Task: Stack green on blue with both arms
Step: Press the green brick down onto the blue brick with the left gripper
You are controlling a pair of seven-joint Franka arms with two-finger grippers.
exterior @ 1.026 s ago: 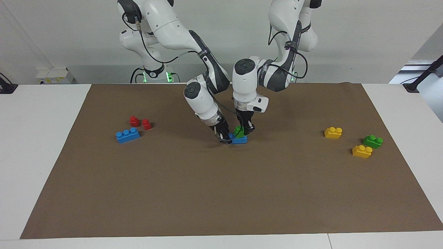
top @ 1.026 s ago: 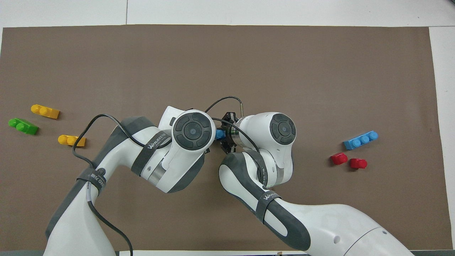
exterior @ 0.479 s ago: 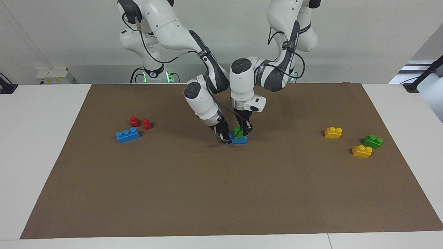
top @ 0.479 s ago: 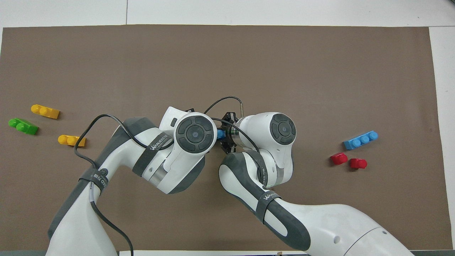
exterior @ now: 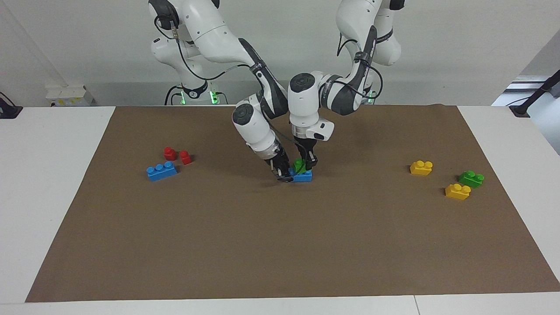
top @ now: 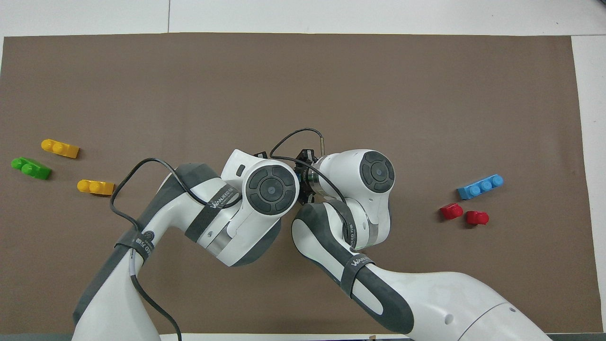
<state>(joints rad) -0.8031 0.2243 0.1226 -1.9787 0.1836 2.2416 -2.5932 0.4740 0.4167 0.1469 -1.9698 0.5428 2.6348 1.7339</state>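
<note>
A robotics lab: two white arms (exterior: pixel 245 52) stand bolted at a white surface (exterior: pixel 52 175) covered by a brown mat (exterior: pixel 280 245), toy bricks (exterior: pixel 457 191) scattered on it, bare grey wall (exterior: pixel 459 43), cables and a power strip (exterior: pixel 65 94) alongside.

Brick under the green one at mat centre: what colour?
Bright blue, with the green brick on it between both hands. Shows best in the facing view.
</note>
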